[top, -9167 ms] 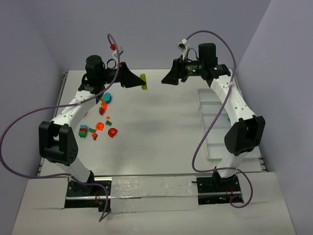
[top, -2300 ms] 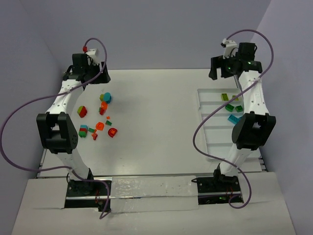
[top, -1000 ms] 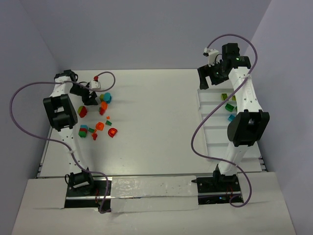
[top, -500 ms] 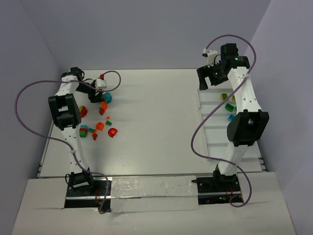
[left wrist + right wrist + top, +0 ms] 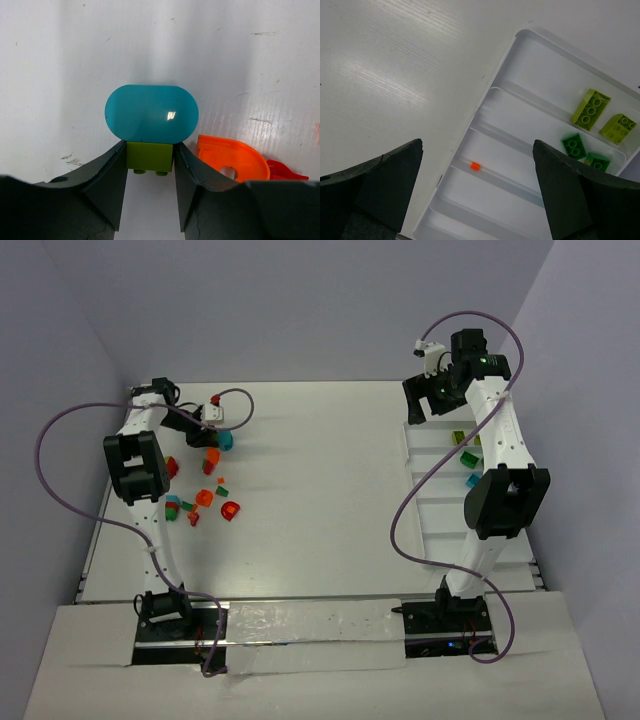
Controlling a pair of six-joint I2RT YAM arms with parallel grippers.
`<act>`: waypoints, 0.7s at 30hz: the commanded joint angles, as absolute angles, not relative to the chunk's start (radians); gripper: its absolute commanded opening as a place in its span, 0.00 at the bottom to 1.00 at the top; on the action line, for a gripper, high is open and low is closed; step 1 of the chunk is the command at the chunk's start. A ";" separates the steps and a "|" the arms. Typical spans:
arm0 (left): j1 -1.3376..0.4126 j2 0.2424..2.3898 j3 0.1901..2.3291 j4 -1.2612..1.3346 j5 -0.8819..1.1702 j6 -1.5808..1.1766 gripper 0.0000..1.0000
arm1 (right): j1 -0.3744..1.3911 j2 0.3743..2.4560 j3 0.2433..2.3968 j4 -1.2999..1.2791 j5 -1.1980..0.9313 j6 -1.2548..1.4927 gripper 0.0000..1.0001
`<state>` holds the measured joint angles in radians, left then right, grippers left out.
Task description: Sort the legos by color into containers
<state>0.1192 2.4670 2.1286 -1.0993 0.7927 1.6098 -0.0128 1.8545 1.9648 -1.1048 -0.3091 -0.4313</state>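
A: Where was the left gripper (image 5: 149, 150) at that moment?

B: It was low over the far left part of the table (image 5: 320, 490). Its fingers (image 5: 107, 172) pressed on two sides of a lime brick (image 5: 150, 156), so it pinched this brick.

A: What lay around it?

B: A teal piece (image 5: 151, 113) with round ends touched the lime brick on the side away from the gripper, toward the right. I could not tell if the two were joined. Just on the near side lay an orange piece (image 5: 222, 155), and a red piece (image 5: 285, 171) touched it, nearer again.

A: And the other loose legos?

B: A red one (image 5: 172, 467) lay to the left, and a small group (image 5: 204, 497) of red, orange, green and teal ones lay nearer.

A: The right gripper (image 5: 477, 145)?

B: It hung above the far end of the tray (image 5: 517, 35), at the right. Its own fingers (image 5: 375, 185) were spread wide, with nothing between them.

A: Was something in the tray?

B: Yes. Two lime bricks (image 5: 590, 108) lay in one compartment and two green bricks (image 5: 575, 145) in the next nearer one. A tiny orange bit (image 5: 475, 166) lay beside a divider. From above, a teal brick (image 5: 472, 480) showed nearer, partly behind the arm.
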 commanded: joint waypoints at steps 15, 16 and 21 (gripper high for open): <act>-0.039 2.188 2.009 -0.774 0.839 1.255 0.00 | 0.031 1.770 1.947 -0.940 -0.622 -0.183 0.96; -0.060 2.149 1.982 -0.718 0.847 1.222 0.00 | 0.034 1.771 1.942 -0.936 -0.652 -0.169 0.97; -0.183 1.953 1.772 -0.421 0.874 0.895 0.00 | 0.043 1.798 1.934 -0.925 -0.806 -0.102 0.98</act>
